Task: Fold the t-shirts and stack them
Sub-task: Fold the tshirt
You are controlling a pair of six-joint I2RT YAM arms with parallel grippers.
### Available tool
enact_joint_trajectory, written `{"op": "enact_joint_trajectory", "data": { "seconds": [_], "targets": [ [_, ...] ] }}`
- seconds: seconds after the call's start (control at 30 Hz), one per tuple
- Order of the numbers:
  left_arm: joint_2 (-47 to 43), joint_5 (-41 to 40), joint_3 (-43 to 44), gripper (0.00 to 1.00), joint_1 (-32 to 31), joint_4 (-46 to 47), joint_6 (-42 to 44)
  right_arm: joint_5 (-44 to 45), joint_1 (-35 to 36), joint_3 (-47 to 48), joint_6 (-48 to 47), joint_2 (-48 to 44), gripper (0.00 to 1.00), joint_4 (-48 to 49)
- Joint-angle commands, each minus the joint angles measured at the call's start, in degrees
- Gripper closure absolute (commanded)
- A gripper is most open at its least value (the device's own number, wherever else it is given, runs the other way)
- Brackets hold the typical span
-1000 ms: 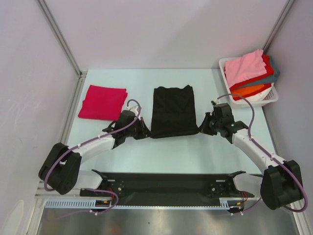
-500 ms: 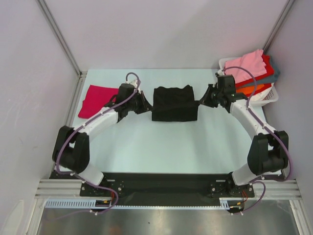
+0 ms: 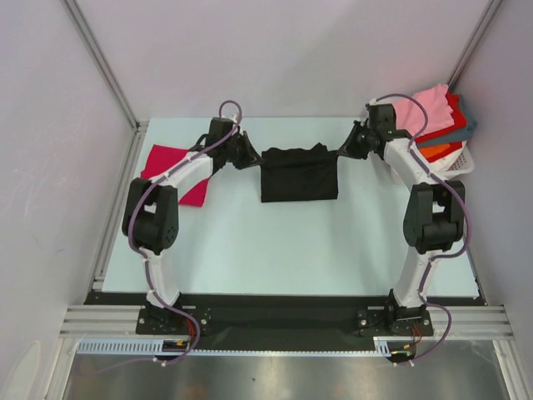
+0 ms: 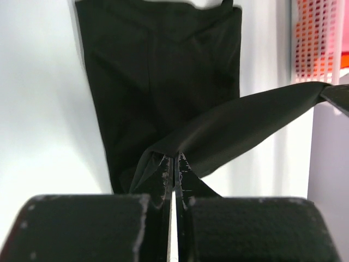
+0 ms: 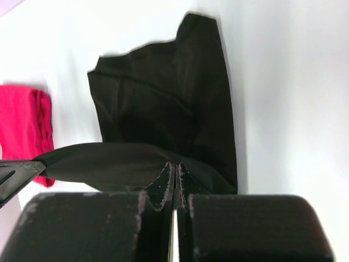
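Note:
The black t-shirt (image 3: pixel 298 175) lies at the table's middle, its near edge lifted and carried over toward the far side. My left gripper (image 3: pixel 247 157) is shut on its left corner; in the left wrist view (image 4: pixel 175 158) the cloth (image 4: pixel 163 82) stretches taut to the right. My right gripper (image 3: pixel 343 152) is shut on the right corner, which shows in the right wrist view (image 5: pixel 174 165) with the cloth (image 5: pixel 163 109) below. A magenta-red folded t-shirt (image 3: pixel 171 162) lies at the left, partly under my left arm; it also shows in the right wrist view (image 5: pixel 24 125).
A white slatted basket (image 3: pixel 460 162) at the far right holds pink (image 3: pixel 429 107), red, orange and teal shirts. Grey walls enclose the table on three sides. The basket's slats show in the left wrist view (image 4: pixel 319 38).
Both grippers have carried the shirt's near edge away from the arm bases toward the far side, folding the black shirt to about half its length.

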Motion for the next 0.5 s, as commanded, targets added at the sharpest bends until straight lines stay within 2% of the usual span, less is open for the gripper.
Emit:
{"op": "enact_joint_trajectory", "data": {
  "seconds": [0.0,0.2,0.23,0.27,0.3,0.37,0.4,0.43,0.47],
  "targets": [
    [3.8,1.6,6.9,1.0,1.4,-0.7,0.0,-0.4,-0.5,7.1,0.3,4.5,1.0,-0.1],
    [14.7,3.1,18.7,0.99,3.2,-0.1,-2.9,-1.3,-1.3,16.0,2.0,15.3,1.0,0.2],
    [16.6,4.6,20.4,0.98,3.5,1.2,-3.4,-1.9,-1.5,18.7,2.3,16.9,0.98,0.9],
    [18.3,4.9,23.4,0.98,3.8,1.6,-4.1,-2.7,-1.9,19.5,3.0,18.3,0.93,2.3],
    [21.9,4.9,25.2,0.88,4.2,2.1,-5.3,-3.4,-2.0,20.6,4.1,21.1,0.71,4.3],
    [25.1,6.1,30.2,0.5,5.0,2.9,-6.0,-1.6,-2.1,20.8,4.6,22.6,0.01,6.7],
    [26.9,6.2,31.2,0.25,5.1,3.0,-6.2,-1.6,-2.3,19.7,4.6,22.4,0.0,10.6],
    [27.1,6.3,31.5,0.2,5.2,2.9,-5.7,-3.8,-2.4,18.3,4.1,22.0,0.0,12.8],
    [26.3,4.7,30.5,0.19,5.3,3.0,-5.2,-4.6,-2.5,14.2,4.1,21.1,0.0,14.7]
  ]
}}
